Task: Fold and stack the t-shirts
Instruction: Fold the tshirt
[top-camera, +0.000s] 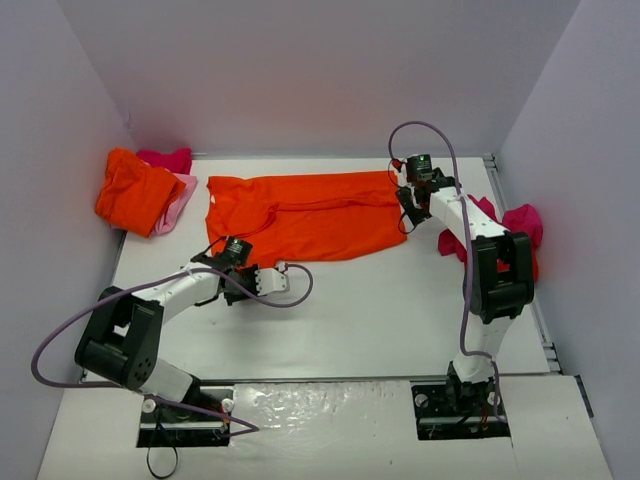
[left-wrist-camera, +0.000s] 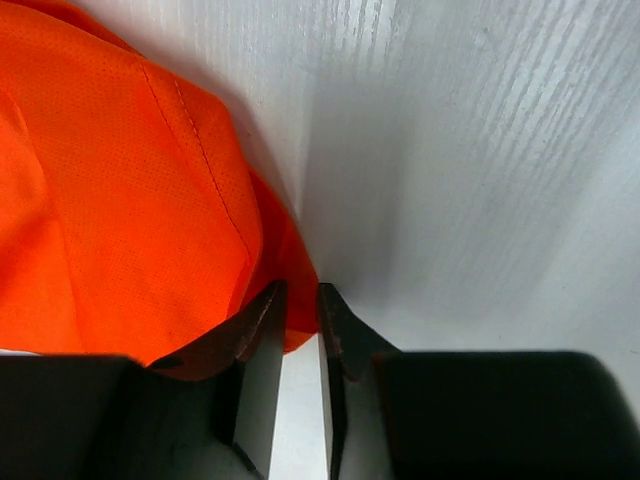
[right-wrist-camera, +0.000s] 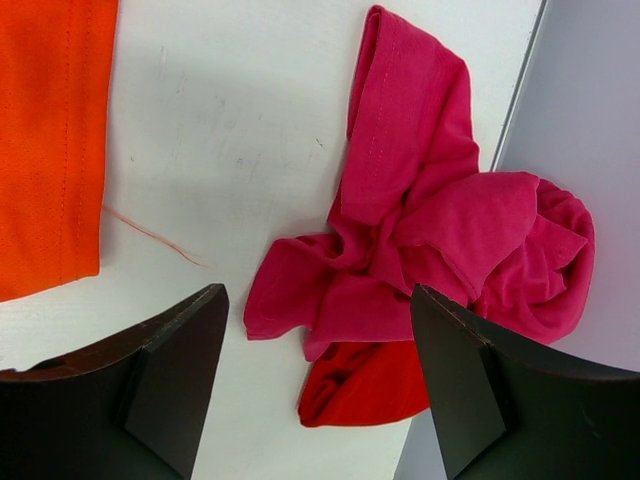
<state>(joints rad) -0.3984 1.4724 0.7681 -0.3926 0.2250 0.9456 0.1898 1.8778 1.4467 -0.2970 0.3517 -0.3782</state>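
— Where is the shirt you are working on?
— The spread orange t-shirt (top-camera: 305, 215) lies flat across the back middle of the counter (top-camera: 380, 310), collar end to the left, hem to the right. I am looking at its near left corner through the left wrist view.
— Is the left gripper (left-wrist-camera: 300, 290) holding it?
— I cannot tell. The jaws stand almost together with a thin slit between them, and the orange corner sits right at the fingertips (left-wrist-camera: 262, 312), partly in that slit. Whether the cloth is truly pinched, I cannot say.
— And the right gripper (right-wrist-camera: 318, 292)?
— Released, jaws wide apart, nothing between them. It hangs above bare counter by the shirt's right hem. A thin loose thread (right-wrist-camera: 150, 235) lies just beside that hem.
— The other shirts?
— A crumpled magenta-pink t-shirt (right-wrist-camera: 440, 230) is bunched against the right edge of the counter, with a red t-shirt (right-wrist-camera: 365, 385) poking out from under its near side. In the back left corner I see a folded orange t-shirt (top-camera: 135, 190) resting on a pale pink t-shirt (top-camera: 177, 207), and a magenta t-shirt (top-camera: 170, 158) showing behind them. That pile sits near the spread shirt's collar end but apart from it.
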